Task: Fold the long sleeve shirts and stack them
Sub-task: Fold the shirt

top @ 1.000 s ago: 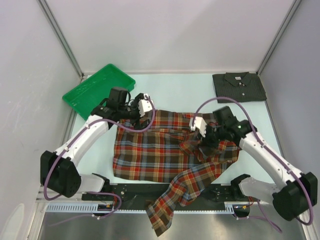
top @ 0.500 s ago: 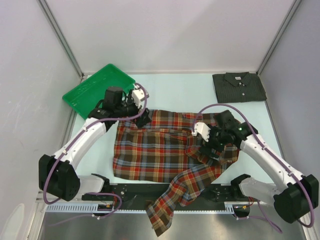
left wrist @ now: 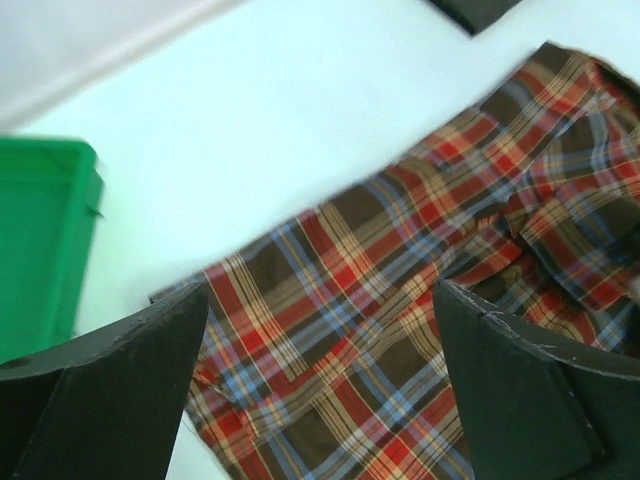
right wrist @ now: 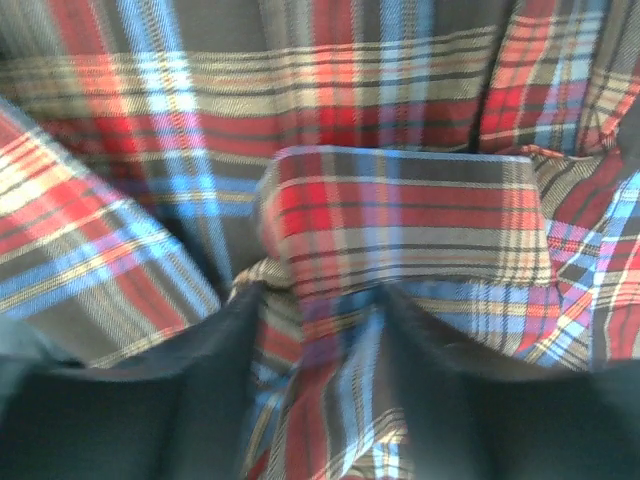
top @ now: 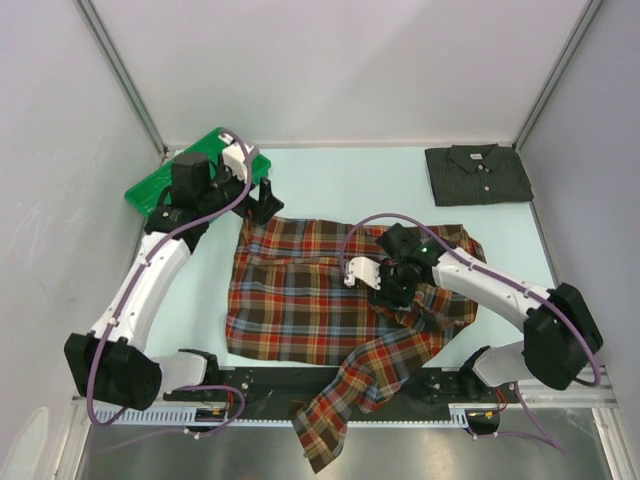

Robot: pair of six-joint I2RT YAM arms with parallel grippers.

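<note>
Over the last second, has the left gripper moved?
Yes. The left gripper has swung leftward and toward the far wall, from the plaid shirt's far edge to beside the green tray.

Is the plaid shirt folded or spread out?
Spread out, not folded: the red, brown and navy plaid cloth shirt lies mostly flat, one sleeve trailing over the near edge of the table.

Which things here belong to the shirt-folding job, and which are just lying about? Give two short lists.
Belong to the job:
plaid shirt, spread out mid-table
charcoal grey shirt, folded at the far right corner
right claw, closing on a fold of plaid cloth
left claw, open over the plaid shirt's far left edge

Just lying about:
green tray, far left
</note>
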